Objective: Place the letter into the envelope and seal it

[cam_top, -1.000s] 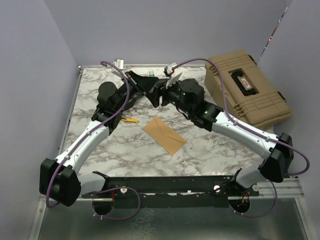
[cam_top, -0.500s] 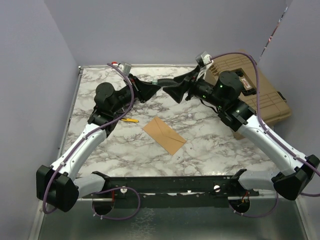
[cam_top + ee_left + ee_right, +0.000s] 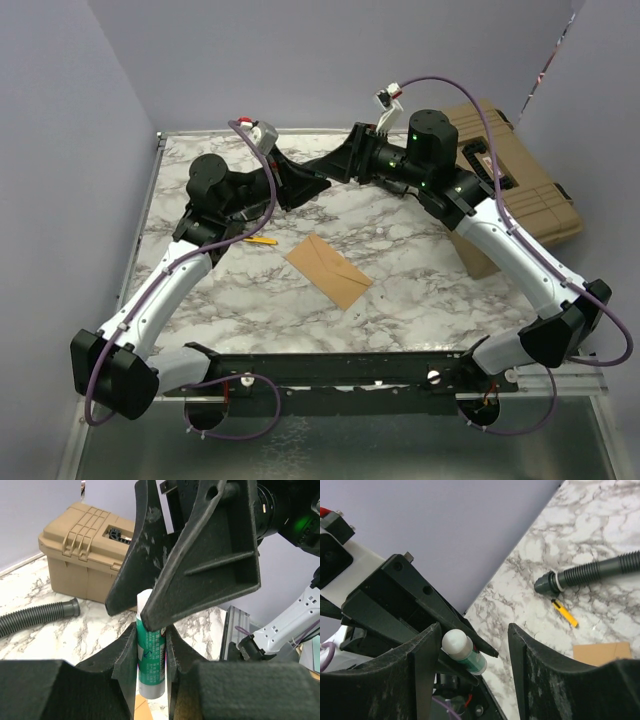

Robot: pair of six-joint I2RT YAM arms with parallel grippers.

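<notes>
My left gripper [image 3: 312, 183] is shut on a green glue stick with a white cap [image 3: 151, 655], held above the far middle of the table. My right gripper [image 3: 330, 170] faces it, open. Its jaws stand on either side of the stick's capped end [image 3: 462, 650], with the cap close to one finger [image 3: 422, 665]. In the left wrist view, the right gripper's fingers [image 3: 210, 555] loom over the stick. The kraft-brown envelope [image 3: 328, 270] lies flat at mid-table, below both grippers; its corner shows in the right wrist view [image 3: 602, 652]. The letter is not seen apart from it.
A tan hard case [image 3: 505, 175] stands at the back right and shows in the left wrist view [image 3: 85, 545]. A grey corrugated hose [image 3: 590, 572] lies on the marble near the back. A small yellow tool [image 3: 260, 240] lies left of the envelope.
My right arm has swung back and to the right, and its gripper now points left, open around the stick's cap. The left gripper has risen slightly with the glue stick. The envelope has not moved.
</notes>
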